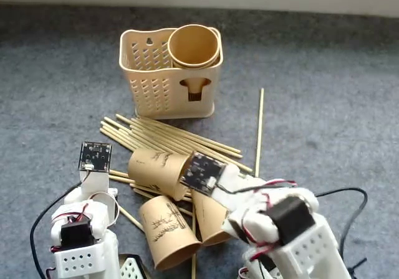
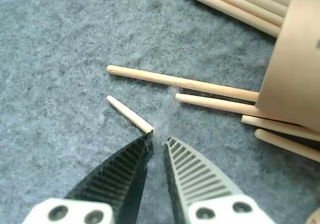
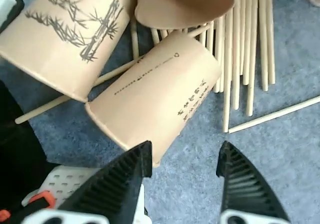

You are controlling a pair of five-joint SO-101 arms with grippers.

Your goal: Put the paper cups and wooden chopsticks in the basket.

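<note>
The basket (image 1: 156, 86) stands upright at the far side of the desk (image 1: 324, 92), which has a grey felt cover. A stack of paper cups (image 1: 193, 45) already sits inside the basket, in its right part, with the mouth upward.

The right gripper (image 3: 186, 151) hangs low over the cups at the near side. Its jaws are partly open and hold nothing. The dark jaw is at the bottom edge of a lying cup with small print (image 3: 155, 99), and grey felt shows between the two jaws. The left gripper (image 2: 157, 141) is near the desk beside the chopstick ends. Its jaws are narrow, with only a thin slit between them, and they are empty.

Three cups lie on their sides, close together, in front of the basket. The cup with the bamboo drawing (image 3: 65, 39) is beside the printed one, and the third cup (image 3: 185, 1) rests across the chopsticks.

The bundle of wooden chopsticks (image 1: 181, 143) lies spread on the desk between the basket and the cups, partly under them. A single chopstick (image 1: 259, 129) lies apart, to the right of the basket. A thin wooden tip (image 2: 129, 114) ends just at the dark jaw of the left gripper.
</note>
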